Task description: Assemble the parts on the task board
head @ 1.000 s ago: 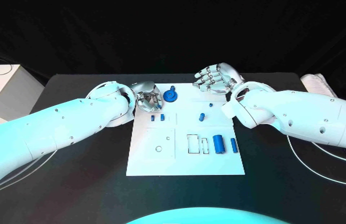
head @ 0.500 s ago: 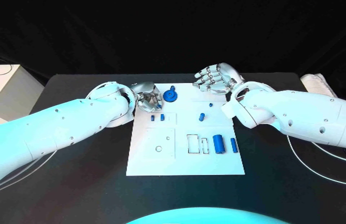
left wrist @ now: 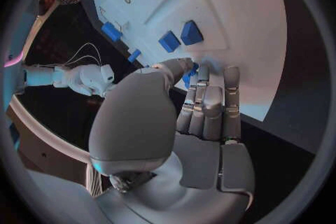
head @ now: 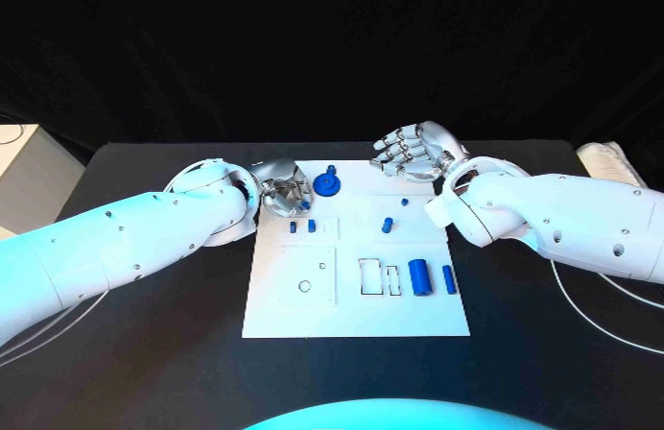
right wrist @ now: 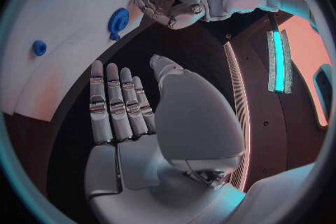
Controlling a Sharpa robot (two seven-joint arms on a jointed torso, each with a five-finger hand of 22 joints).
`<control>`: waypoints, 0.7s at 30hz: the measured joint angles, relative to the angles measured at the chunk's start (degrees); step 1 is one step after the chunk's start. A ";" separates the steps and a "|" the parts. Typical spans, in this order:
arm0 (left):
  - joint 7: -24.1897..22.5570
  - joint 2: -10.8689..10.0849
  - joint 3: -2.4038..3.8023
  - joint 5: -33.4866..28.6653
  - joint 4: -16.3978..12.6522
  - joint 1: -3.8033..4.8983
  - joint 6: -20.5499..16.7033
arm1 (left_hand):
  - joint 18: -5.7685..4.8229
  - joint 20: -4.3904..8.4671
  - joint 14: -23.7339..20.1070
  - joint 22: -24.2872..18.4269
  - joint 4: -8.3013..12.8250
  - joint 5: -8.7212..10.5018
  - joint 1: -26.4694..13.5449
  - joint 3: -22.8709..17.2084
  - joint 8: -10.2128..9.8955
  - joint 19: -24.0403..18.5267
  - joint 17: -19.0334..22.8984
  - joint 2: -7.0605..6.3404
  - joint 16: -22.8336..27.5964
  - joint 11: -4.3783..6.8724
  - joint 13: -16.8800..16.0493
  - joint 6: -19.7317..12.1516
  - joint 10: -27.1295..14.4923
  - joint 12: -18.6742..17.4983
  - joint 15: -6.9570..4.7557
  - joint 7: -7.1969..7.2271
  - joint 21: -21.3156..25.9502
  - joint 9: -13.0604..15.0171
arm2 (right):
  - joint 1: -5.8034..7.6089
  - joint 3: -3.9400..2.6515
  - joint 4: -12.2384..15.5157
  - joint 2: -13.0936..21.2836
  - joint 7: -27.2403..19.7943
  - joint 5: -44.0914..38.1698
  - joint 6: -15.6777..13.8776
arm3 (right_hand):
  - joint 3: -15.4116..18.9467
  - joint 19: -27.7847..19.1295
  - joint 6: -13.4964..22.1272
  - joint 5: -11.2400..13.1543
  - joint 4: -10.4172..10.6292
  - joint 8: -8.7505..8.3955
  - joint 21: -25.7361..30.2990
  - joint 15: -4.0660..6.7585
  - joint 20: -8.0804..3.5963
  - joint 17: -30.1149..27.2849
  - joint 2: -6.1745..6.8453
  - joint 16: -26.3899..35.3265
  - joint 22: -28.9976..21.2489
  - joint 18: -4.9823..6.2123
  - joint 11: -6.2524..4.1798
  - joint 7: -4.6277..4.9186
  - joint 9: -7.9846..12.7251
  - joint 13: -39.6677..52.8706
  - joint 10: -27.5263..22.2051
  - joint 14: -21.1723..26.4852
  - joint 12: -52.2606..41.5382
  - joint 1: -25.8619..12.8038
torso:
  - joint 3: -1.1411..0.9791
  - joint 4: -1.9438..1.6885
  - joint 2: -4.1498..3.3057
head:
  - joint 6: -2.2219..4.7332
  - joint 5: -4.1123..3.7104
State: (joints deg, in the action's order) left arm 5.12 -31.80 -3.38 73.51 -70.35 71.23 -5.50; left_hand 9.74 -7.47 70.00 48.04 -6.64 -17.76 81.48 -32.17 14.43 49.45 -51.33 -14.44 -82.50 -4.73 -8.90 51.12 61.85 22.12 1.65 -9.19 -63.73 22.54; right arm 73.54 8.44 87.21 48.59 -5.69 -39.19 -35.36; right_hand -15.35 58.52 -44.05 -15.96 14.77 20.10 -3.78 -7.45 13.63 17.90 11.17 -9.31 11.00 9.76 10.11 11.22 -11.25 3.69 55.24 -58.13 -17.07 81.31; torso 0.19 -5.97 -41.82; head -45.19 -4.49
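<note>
The black worktop (head: 138,353) carries the flat white task board (head: 357,305) square in front of me, so both my arms can reach it from either side. My left hand (head: 284,192) is down at the board's far left corner, fingers curled in with thumb and fingertips drawn together; the left wrist view shows a bit of blue (left wrist: 190,74) between them, so I judge I am pinching a small part there, probably to seat it. My right hand (head: 413,152) waits over the board's far right edge, palm open, fingers straight and side by side, holding and touching nothing, kept clear of the work. Just beside my left hand stands the round blue knobbed part (head: 326,182). Nearer me the large blue cylinder (head: 419,278) and the slimmer blue cylinder (head: 448,278) lie next to the empty rectangular recesses (head: 371,276). Small blue pegs (head: 388,224) dot the board's middle.
</note>
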 measured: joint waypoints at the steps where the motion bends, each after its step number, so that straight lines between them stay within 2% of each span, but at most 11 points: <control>1: 0.00 -0.01 0.00 0.00 0.00 0.00 -0.03 | 0.00 0.00 0.00 0.00 0.00 0.00 0.00 0.00 -0.17 0.00 0.08 0.00 0.00 0.00 0.00 -0.23 0.00 0.00 0.00 0.18 0.00 0.00 | 0.00 0.00 -0.01 0.00 0.00 0.00 0.00 | 0.00 0.00 0.00 0.00 0.00 0.00 0.00 0.00 0.00 0.00 0.00 0.00 0.00 0.00 0.00 0.00 0.00 0.00 0.00 0.00 0.00 0.00 | 0.00 -0.01 0.00 | 0.01 0.00; 11: 0.01 -0.21 0.01 0.03 -0.05 0.00 -0.32 | 0.00 0.00 0.00 -0.21 0.00 0.00 -0.09 0.00 -0.83 0.00 0.28 -0.09 0.00 0.00 -0.30 -1.09 0.00 0.00 0.00 -0.01 0.22 -0.13 | 0.00 0.00 -0.09 -0.01 0.05 0.00 0.11 | 0.00 0.00 0.00 0.00 0.00 0.00 0.00 0.00 0.00 -0.02 0.00 0.00 -0.05 0.00 0.00 0.00 0.00 0.00 0.00 0.00 0.00 0.00 | 0.02 -0.02 -0.01 | 0.04 0.03; 14: 0.09 -0.35 0.02 0.04 -0.06 -0.01 -0.32 | -0.01 -0.18 0.00 -0.32 -0.16 0.00 -0.28 0.16 -1.50 0.19 0.36 -0.28 0.00 0.00 -0.55 -2.26 0.00 -0.14 0.00 0.17 0.44 -0.30 | 0.00 0.00 -0.17 -0.01 0.11 -0.07 0.22 | 0.00 0.00 0.00 0.00 0.00 0.00 0.00 0.00 0.00 -0.06 0.00 0.00 -0.13 0.00 0.00 0.00 0.00 0.00 0.00 0.00 0.00 0.00 | 0.02 -0.01 -0.01 | 0.05 0.04; 16: 0.16 -0.45 0.02 0.04 -0.06 -0.01 -0.29 | -0.01 -0.21 -0.21 -0.49 -0.49 0.00 -0.66 0.49 -2.62 0.21 0.52 -0.66 -0.26 0.00 -0.86 -3.95 0.00 -0.38 0.21 0.39 0.88 -0.59 | 0.00 0.00 -0.24 0.00 0.16 -0.12 0.30 | 0.00 0.00 0.00 0.00 0.00 0.00 0.00 0.00 0.00 -0.12 0.00 0.00 -0.19 0.00 0.00 0.00 0.00 0.00 0.00 0.00 0.22 0.00 | 0.02 -0.01 0.00 | 0.07 0.05; 21: 0.31 -0.81 0.04 0.05 -0.13 -0.02 -0.09 | -0.01 -0.21 -0.21 -0.65 -0.79 0.00 -0.66 0.82 -3.29 0.21 0.70 -0.66 -0.26 -0.22 -1.10 -5.16 -0.22 -0.41 0.21 0.79 1.08 -0.83 | 0.00 0.00 -0.45 0.07 0.33 -0.28 0.57 | -0.24 0.00 0.00 0.00 -0.24 0.00 0.00 -0.02 0.00 -0.21 0.24 0.23 -0.38 -0.01 0.00 0.00 0.06 -0.04 0.00 -0.02 0.47 0.24 | 0.02 0.00 0.01 | 0.12 0.01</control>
State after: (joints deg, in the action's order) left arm 5.43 -32.61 -3.34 73.55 -70.48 71.21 -5.59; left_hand 9.74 -7.68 69.80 47.39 -7.43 -17.76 80.81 -31.36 11.15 49.66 -50.62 -15.10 -82.76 -4.95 -10.00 45.96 61.62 21.71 1.86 -8.40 -62.66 21.71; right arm 73.54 8.44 86.77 48.66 -5.36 -39.47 -34.79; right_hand -15.59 58.52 -44.05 -15.96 14.53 20.10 -3.78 -7.47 13.63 17.69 11.41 -9.08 10.62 9.76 10.11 11.22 -11.19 3.65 55.25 -58.14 -16.60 81.55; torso 0.21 -5.97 -41.81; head -45.07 -4.48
